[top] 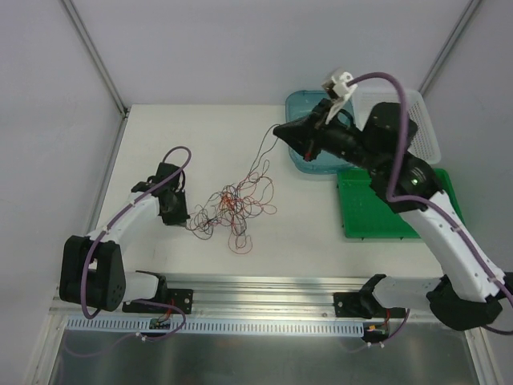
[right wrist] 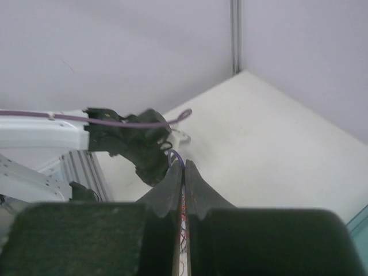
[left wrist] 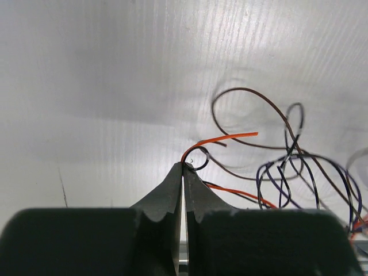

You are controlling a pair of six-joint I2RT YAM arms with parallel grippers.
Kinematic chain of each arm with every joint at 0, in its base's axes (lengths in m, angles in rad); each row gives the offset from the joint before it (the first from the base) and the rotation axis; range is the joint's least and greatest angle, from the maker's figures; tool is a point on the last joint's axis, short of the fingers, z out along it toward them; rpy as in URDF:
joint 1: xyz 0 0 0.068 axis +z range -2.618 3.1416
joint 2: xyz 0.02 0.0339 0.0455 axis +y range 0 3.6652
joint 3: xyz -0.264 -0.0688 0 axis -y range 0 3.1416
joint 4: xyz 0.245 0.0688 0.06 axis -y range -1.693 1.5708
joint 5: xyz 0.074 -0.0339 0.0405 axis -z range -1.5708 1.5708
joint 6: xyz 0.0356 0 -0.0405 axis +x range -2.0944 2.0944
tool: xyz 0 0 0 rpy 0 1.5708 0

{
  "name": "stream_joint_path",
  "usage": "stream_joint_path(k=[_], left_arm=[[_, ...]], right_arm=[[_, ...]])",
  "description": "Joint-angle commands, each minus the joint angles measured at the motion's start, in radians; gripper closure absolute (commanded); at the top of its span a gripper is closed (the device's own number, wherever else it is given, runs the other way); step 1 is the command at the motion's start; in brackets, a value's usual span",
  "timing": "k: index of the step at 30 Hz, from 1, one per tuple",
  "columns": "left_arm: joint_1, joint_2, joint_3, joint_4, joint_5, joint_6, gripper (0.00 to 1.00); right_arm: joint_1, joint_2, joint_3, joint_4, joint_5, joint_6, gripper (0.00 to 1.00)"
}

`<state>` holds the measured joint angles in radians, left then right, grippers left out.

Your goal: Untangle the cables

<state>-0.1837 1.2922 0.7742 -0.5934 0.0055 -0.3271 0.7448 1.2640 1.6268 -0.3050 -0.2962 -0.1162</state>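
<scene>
The cables (top: 236,204) lie as a loose tangle of orange-red, black and dark purple strands on the white table, mid-left. My left gripper (top: 186,220) sits low at the tangle's left edge. In the left wrist view it (left wrist: 184,165) is shut on an orange strand and a thin black loop, with more cables (left wrist: 287,167) curling to its right. My right gripper (top: 277,130) is raised behind the tangle, and a thin strand runs from its tip down to the bunch. Seen from the right wrist, it (right wrist: 183,164) is shut on a purple strand (right wrist: 177,156) looping at the tips.
A teal tub (top: 309,108) stands at the back right with a white basket (top: 425,128) beside it and a green tray (top: 377,212) in front. A metal rail (top: 264,289) runs along the near edge. The left arm (right wrist: 138,146) shows in the right wrist view.
</scene>
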Motion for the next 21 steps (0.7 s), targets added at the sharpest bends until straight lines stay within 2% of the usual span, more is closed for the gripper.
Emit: stream_joint_path(k=[1,6,11,15,21], left_arm=[[0.003,0.004,0.033,-0.042,-0.053,-0.021,1.00],[0.035,-0.027,0.030,-0.049,-0.105,-0.041,1.00],[0.104,-0.091,0.027,-0.049,-0.150,-0.069,1.00],[0.202,-0.131,0.025,-0.043,-0.179,-0.105,1.00],[0.352,-0.192,0.023,0.021,-0.131,-0.151,1.00]], right_arm=[[-0.005,-0.081,0.057,-0.033,-0.015,0.047,0.99],[-0.028,-0.156,0.085,-0.005,0.006,0.049,0.99],[-0.044,-0.247,-0.019,0.093,0.043,0.067,0.99],[-0.061,-0.259,-0.056,0.044,0.100,0.055,0.99],[-0.094,-0.238,-0.045,0.015,0.160,0.038,0.99]])
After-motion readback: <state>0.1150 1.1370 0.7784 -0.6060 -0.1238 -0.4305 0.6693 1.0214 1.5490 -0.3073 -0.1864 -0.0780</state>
